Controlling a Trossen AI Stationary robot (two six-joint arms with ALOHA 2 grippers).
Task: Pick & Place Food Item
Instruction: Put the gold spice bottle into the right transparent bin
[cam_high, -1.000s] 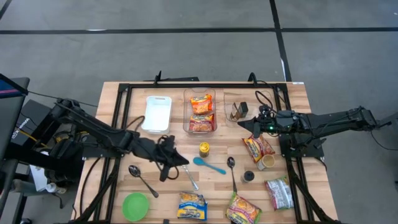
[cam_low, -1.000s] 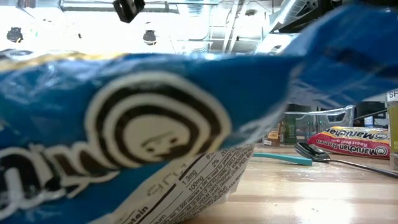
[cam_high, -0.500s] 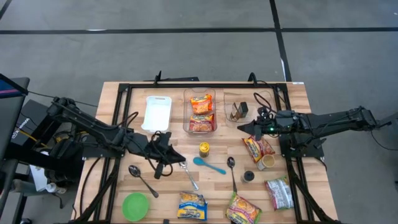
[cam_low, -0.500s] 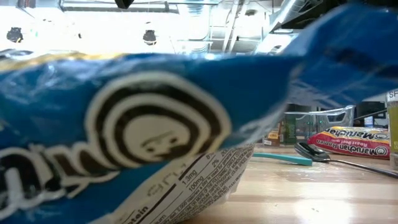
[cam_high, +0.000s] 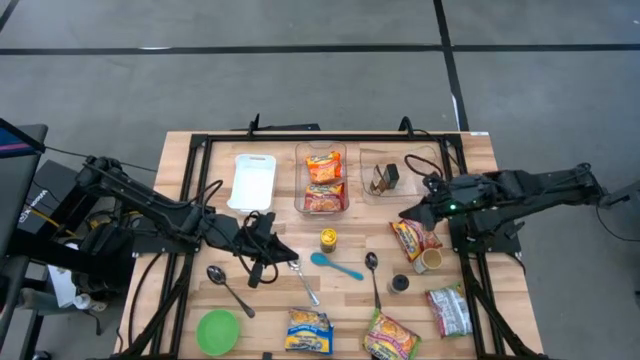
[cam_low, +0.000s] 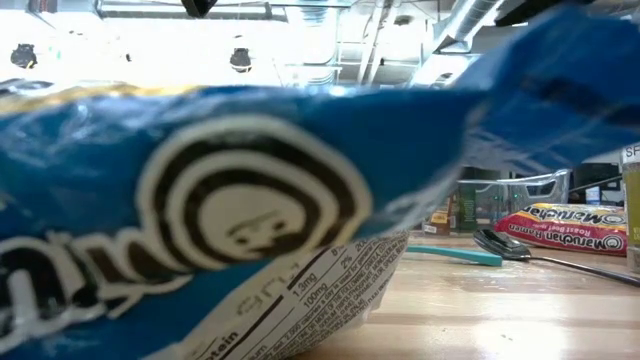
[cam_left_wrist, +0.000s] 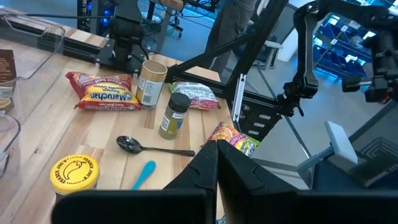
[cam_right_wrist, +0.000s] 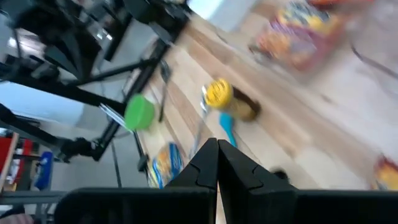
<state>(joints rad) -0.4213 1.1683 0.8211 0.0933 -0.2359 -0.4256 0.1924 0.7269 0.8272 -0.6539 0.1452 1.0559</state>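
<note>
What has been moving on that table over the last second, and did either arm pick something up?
The left pincer drew back a little toward its own side and now hangs shut over the wood beside a spoon. The right pincer slid slightly toward the table's near edge, shut, just above a ramen packet. Neither took hold of anything. The food packets, jar and green bowl stayed put.

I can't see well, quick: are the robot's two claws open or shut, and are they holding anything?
Left gripper: shut, holding nothing.
Right gripper: shut, holding nothing.
</note>
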